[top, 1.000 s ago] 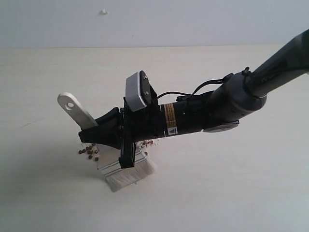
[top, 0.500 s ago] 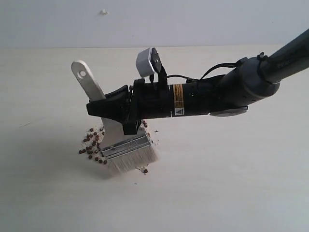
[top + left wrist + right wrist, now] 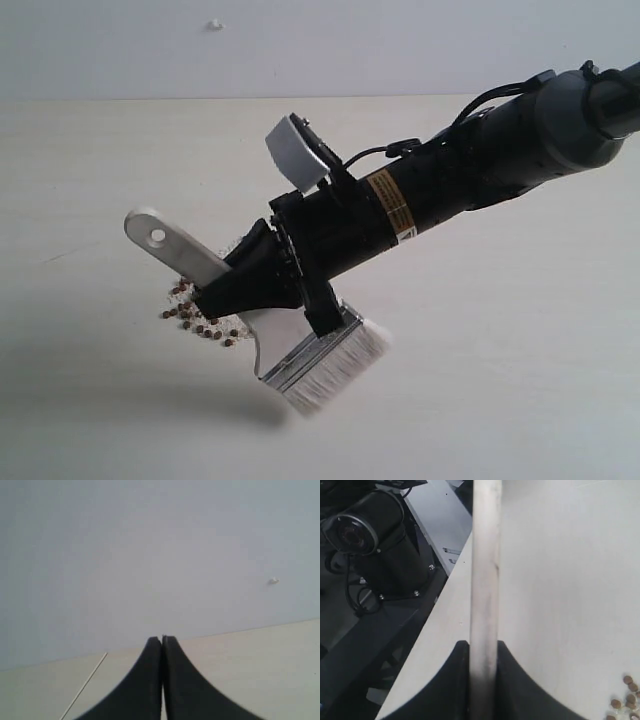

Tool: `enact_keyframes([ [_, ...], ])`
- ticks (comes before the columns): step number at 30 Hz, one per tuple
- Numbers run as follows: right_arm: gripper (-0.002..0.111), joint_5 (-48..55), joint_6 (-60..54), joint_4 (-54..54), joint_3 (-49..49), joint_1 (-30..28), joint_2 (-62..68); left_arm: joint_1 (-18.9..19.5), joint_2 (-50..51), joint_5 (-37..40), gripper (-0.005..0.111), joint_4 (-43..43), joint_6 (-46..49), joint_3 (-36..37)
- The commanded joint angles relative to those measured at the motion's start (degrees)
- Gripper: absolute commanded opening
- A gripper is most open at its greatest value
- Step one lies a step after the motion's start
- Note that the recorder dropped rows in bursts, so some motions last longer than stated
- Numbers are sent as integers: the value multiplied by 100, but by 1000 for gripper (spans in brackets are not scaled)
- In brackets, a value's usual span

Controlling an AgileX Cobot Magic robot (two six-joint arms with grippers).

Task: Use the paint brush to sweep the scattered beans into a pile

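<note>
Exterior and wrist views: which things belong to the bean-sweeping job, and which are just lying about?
Job: paint brush, held in the right jaws; beans; table.
Lying about: white speck on the wall; black equipment beside the table.

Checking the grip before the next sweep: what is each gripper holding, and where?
The right gripper holds the brush by the middle of its handle; the left gripper is shut and empty.
</note>
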Motion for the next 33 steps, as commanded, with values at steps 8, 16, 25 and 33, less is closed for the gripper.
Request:
enact_keyframes([
  [8, 0, -54, -1427, 380, -15, -34, 721, -33, -30, 32, 0, 11, -18, 25],
  [16, 0, -54, -1801, 618, -392, -34, 1130, -33, -30, 32, 0, 11, -18, 25],
  [25, 0, -54, -1801, 604, -947, -34, 1429, -33, -30, 32, 0, 11, -18, 25],
  [33, 0, -54, -1411, 604, -1702, -34, 1757, -33, -30, 32, 0, 11, -18, 25],
])
